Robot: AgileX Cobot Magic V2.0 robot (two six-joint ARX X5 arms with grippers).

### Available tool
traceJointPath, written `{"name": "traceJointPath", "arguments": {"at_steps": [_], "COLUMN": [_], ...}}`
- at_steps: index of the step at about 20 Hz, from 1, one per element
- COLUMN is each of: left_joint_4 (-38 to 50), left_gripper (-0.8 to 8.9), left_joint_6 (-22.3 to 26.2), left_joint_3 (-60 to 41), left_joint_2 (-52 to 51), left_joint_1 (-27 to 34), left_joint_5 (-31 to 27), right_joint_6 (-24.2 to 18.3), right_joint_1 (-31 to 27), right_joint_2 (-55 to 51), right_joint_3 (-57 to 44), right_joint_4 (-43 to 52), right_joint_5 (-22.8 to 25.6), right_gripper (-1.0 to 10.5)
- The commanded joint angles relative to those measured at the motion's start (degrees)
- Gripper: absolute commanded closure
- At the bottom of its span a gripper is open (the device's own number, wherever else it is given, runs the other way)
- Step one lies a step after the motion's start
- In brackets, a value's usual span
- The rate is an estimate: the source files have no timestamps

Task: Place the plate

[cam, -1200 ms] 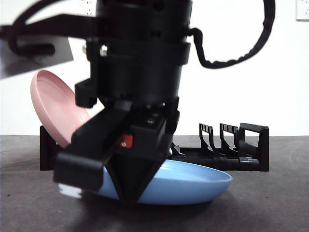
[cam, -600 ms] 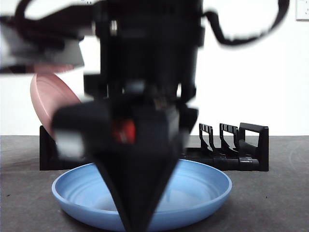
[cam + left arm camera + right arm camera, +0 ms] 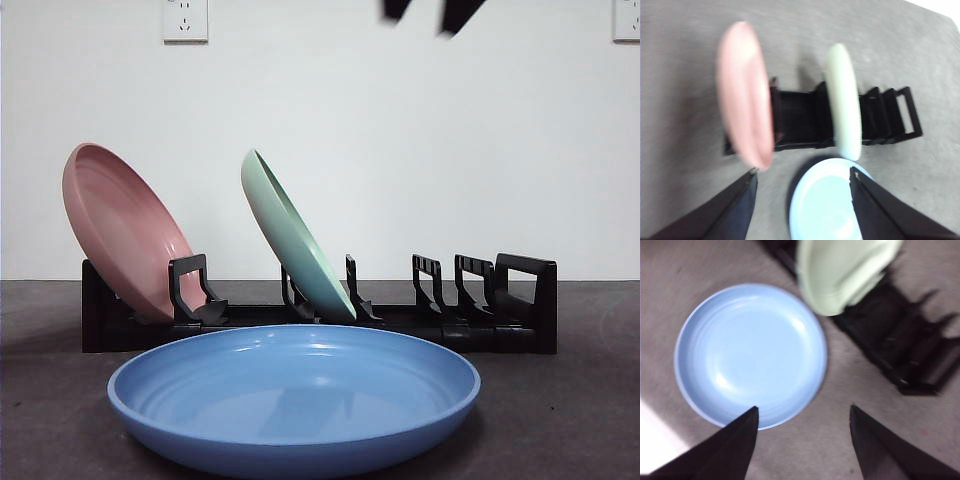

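A blue plate (image 3: 295, 395) lies flat on the dark table in front of the black dish rack (image 3: 500, 320), free of both grippers. A pink plate (image 3: 120, 225) leans in the rack's left slot and a pale green plate (image 3: 295, 240) in a middle slot. My left gripper (image 3: 804, 171) hangs open high over the blue plate (image 3: 825, 200) and the rack (image 3: 795, 117). Also open and empty, my right gripper (image 3: 804, 407) hovers above the blue plate (image 3: 750, 352). Two black jaw tips (image 3: 430, 12) show at the front view's top edge; which arm they belong to is unclear.
The rack's slots right of the green plate (image 3: 844, 97) hold nothing. A white wall with sockets (image 3: 185, 20) stands behind the rack. Bare table (image 3: 560, 420) lies to the right of the blue plate.
The arm that filled the front view has let go of the blue plate and risen out of view. The plate went from tilted to flat on the table.
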Motion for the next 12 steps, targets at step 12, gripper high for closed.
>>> {"name": "traceJointPath", "arguments": {"at_steps": [12], "left_joint_4": [-8.33], "left_gripper": [5.24], "left_joint_6": [7.21], "left_joint_3": [23.21], "left_joint_2": [31.3], "left_joint_1": [-12.37], "left_joint_5": [-38.45], "right_joint_6": [2.6], "right_joint_1": [-10.67], "right_joint_2": [-14.8], "right_joint_3": [1.22], "right_joint_4": [-2.73], "right_joint_5": [3.19], "right_gripper": [6.6]}}
